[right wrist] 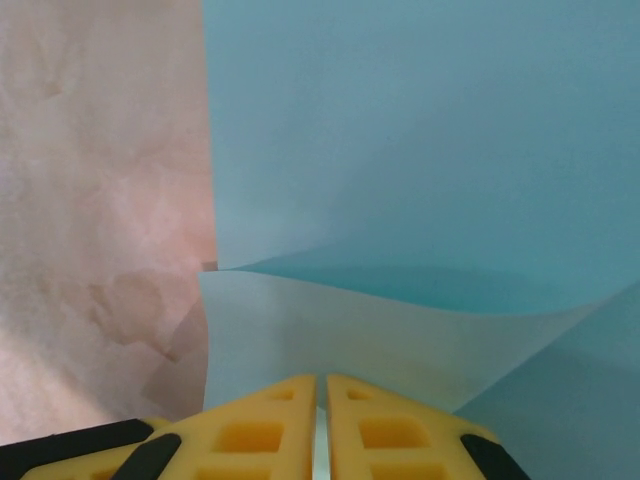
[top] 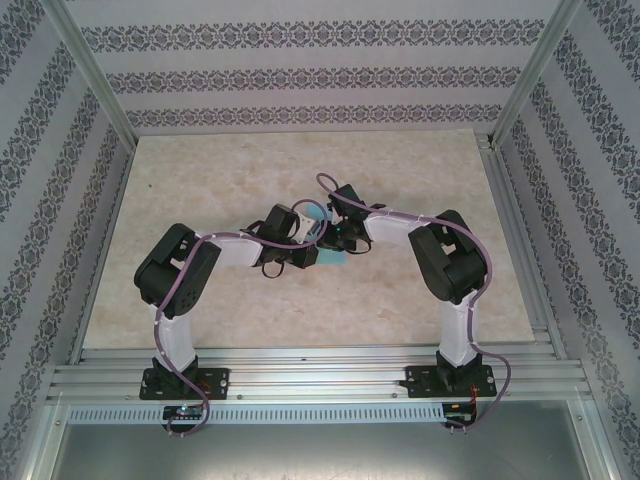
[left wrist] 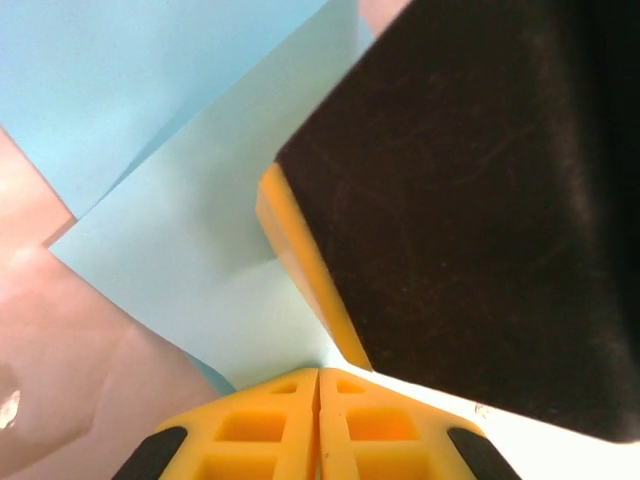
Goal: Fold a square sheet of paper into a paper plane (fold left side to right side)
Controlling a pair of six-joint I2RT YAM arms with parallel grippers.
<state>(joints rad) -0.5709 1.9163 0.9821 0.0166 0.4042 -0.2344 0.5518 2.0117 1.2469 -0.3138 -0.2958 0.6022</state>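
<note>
Two claws of mine crowd one spot in the middle of the worktop. My right claw has its yellow fingers pressed together on a lifted flap of the square sheet of paper. The pale flap curls up off the flat sheet and runs straight into the tips. My left claw is together too, tips down at the paper, though I cannot tell whether any layer is caught between them. Just to its right stands a dark block with a yellow edge. I take that for the other claw's finger, so the two are almost touching.

Outward from the right claw, the sheet lies flat ahead and to the right. Its straight left edge runs directly away from me, with bare worktop beyond. I judge the fold turns on a crease across that edge: the flap must be carried left over right, along that line. My right arm has the grip, and my left is just as near, placed to pin.
</note>
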